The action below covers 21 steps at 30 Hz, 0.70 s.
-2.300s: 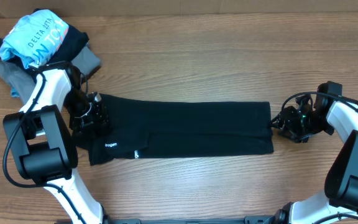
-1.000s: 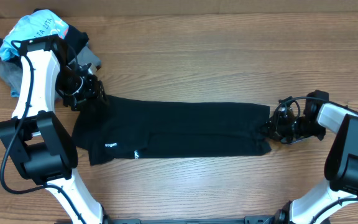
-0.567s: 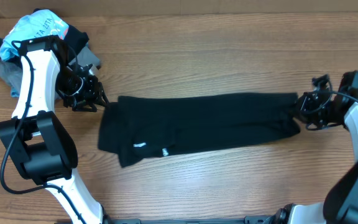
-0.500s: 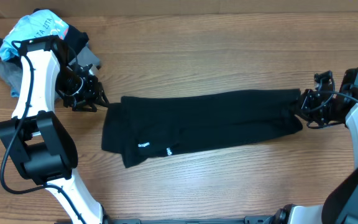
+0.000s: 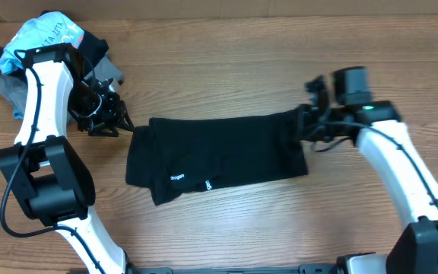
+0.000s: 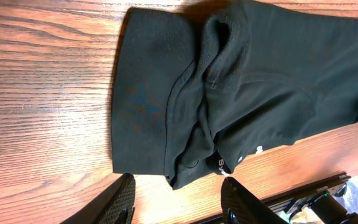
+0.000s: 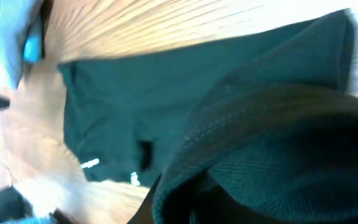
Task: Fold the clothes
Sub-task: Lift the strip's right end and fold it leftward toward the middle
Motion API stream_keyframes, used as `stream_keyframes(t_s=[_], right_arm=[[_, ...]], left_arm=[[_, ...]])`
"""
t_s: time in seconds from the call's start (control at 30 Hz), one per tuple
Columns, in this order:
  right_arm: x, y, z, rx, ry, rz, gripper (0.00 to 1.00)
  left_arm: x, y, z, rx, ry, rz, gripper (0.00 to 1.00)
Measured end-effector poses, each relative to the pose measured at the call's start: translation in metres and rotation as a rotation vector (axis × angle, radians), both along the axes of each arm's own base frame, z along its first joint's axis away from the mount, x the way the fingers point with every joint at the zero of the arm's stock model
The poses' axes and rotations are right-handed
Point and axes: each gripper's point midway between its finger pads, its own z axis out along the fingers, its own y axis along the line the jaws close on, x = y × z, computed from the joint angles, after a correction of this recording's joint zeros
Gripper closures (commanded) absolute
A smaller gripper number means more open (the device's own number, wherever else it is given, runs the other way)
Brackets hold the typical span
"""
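1. black garment [image 5: 219,156] lies on the table [image 5: 242,61], mid-table, long side running left-right; white logo text [image 5: 178,178] near the lower-left hem
2. right gripper [image 5: 304,125] is clamped on the garment's right end; that end is lifted and bunched over the rest of the cloth, and the right wrist view shows fabric draped close under the camera
3. left gripper [image 5: 120,122] sits just beside the garment's left end, not touching; fingers [image 6: 122,198] are apart with nothing between them
4. light-blue shirt [image 5: 40,42] is piled at the far left corner, well apart from the work
5. judged step: folding the right end over toward the left
6. risk: nothing pins the left end, so a pull could drag the whole garment instead of folding it
7. risk: the left end is rumpled in the left wrist view, so the fold may land uneven
8. risk: the grip looks like a small pinch of hem and may slip mid-carry
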Motion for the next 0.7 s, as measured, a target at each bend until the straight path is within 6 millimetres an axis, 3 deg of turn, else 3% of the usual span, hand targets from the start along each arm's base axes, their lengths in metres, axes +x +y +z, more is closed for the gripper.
stream_keyframes(t_s=[0.27,0.33,0.5,0.7], right_arm=[[-0.019,0.068,-0.019,-0.057,0.029,0.063,0.96],[-0.020,0.082,-0.028,-0.065,0.040,0.061,0.89],[-0.017,0.100,-0.043,-0.055,0.060,0.050,0.75],[-0.010,0.114,-0.036,0.026,0.040,0.069,0.63]], left_arm=[[0.000,0.000,0.000,0.000,0.000,0.000,0.51],[0.000,0.000,0.000,0.000,0.000,0.000,0.51],[0.000,0.000,0.000,0.000,0.000,0.000,0.51],[0.000,0.000,0.000,0.000,0.000,0.000,0.51]])
